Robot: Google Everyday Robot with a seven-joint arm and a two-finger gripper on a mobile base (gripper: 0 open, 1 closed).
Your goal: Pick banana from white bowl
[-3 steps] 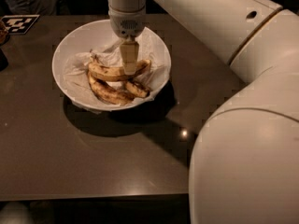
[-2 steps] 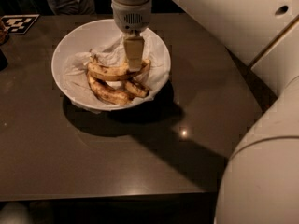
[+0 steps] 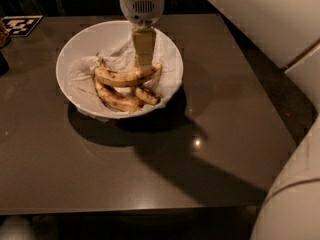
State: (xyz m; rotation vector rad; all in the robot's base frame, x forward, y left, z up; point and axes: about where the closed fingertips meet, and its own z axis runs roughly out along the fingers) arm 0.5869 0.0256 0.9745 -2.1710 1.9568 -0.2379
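The white bowl (image 3: pixel 90 33) stands on the dark table (image 3: pixel 165 174) at the back left, lined with crumpled white paper (image 3: pixel 82 79). The banana (image 3: pixel 120 76), long and yellow with brown speckles, lies across the top of the others, nearly level. My gripper (image 3: pixel 144 65) comes straight down from above, and its tan fingers (image 3: pixel 143 46) are part open above the banana's right part. Under it lie a browner, bruised banana (image 3: pixel 117 100) and a short stubby one (image 3: pixel 148 95).
My white arm (image 3: pixel 260 19) fills the upper right, and its lower part (image 3: pixel 292 199) fills the lower right corner. A black-and-white marker tag (image 3: pixel 21 25) lies at the table's back left corner. A dark object (image 3: pixel 2 59) sits at the left edge.
The gripper's fingers have moved up above the banana, which still sits higher and more level than the two others. The arm has shifted, and it covers less of the right side.
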